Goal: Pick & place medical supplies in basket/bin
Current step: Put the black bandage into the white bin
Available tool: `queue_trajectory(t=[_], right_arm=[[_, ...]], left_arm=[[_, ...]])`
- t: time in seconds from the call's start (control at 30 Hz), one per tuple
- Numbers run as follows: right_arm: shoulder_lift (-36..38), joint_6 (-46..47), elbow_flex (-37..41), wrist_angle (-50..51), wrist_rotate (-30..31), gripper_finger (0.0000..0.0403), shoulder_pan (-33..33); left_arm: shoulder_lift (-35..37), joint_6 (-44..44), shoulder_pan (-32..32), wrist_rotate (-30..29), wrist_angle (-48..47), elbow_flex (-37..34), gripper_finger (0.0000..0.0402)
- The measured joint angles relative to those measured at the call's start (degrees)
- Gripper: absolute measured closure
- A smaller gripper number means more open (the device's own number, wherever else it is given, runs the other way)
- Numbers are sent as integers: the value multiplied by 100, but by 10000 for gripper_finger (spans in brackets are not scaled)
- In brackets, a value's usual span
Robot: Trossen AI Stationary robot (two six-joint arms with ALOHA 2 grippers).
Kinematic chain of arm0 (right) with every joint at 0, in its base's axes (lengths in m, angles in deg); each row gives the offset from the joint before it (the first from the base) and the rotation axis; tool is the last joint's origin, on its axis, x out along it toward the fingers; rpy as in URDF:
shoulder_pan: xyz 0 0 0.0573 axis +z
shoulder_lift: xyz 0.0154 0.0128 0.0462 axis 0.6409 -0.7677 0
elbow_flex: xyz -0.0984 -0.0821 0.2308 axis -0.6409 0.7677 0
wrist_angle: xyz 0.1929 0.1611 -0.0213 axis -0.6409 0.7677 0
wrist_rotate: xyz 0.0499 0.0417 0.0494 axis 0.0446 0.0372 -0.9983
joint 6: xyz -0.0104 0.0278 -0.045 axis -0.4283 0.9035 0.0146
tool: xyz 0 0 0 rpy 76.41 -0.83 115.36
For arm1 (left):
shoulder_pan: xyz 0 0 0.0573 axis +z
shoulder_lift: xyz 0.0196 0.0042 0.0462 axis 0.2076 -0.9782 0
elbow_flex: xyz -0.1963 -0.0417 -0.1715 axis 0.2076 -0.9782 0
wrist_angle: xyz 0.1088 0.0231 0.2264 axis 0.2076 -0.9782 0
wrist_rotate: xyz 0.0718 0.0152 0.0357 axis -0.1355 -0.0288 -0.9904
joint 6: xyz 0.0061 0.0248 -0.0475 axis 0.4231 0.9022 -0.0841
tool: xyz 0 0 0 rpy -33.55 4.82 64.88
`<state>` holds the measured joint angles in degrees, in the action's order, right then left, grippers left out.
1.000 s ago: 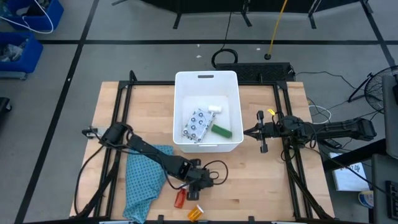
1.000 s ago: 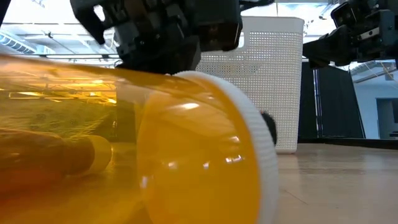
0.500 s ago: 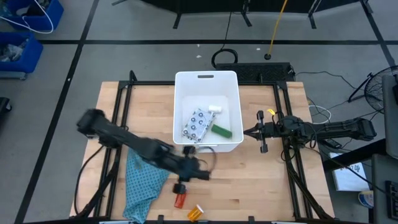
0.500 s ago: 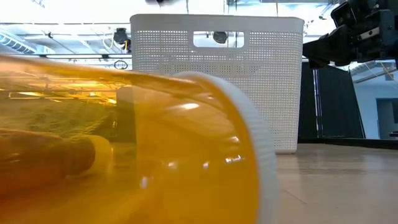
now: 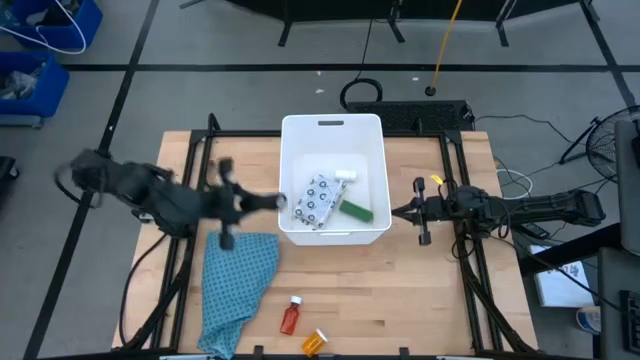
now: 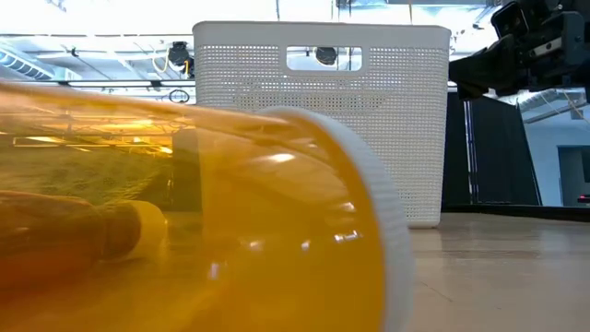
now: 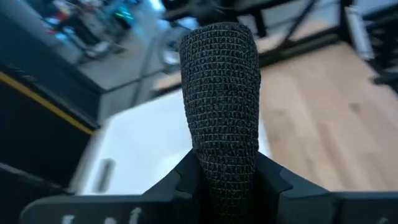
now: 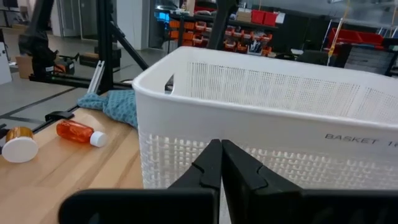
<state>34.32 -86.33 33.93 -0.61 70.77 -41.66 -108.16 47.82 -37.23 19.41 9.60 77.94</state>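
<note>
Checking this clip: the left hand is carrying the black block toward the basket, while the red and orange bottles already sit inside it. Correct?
Not quite. The red bottle and orange bottle lie on the table, outside the basket, as the high view shows. The left hand does grip the black block beside the basket.

Left tool clamped on black block; right tool closed, waiting

Grey floor with dark lines surrounds the wooden table.
</note>
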Motion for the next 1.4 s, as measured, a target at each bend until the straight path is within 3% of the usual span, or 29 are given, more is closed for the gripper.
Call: queue_trajectory(t=[0.13, 0.23, 0.6, 0.87, 1.13, 1.4], right_arm=[[2, -45, 0, -297, 0, 403, -1], [2, -174, 0, -595, 0, 403, -1], [4, -351, 0, -747, 8, 403, -1], [0, -238, 0, -719, 7, 403, 0], [0, -250, 0, -663, 2, 403, -1], [0, -399, -3, -579, 17, 403, 0]], left_arm=[[648, 385, 410, -19, 196, -337, 317], [1187, 538, 725, 196, 527, -971, 316], [3215, 714, 1182, 796, 4169, -5176, 315], [4312, 630, 1348, 816, 5948, -7034, 314], [4871, 594, 1415, 764, 7013, -7971, 314], [4933, -145, 1855, 148, 6994, -7723, 314]])
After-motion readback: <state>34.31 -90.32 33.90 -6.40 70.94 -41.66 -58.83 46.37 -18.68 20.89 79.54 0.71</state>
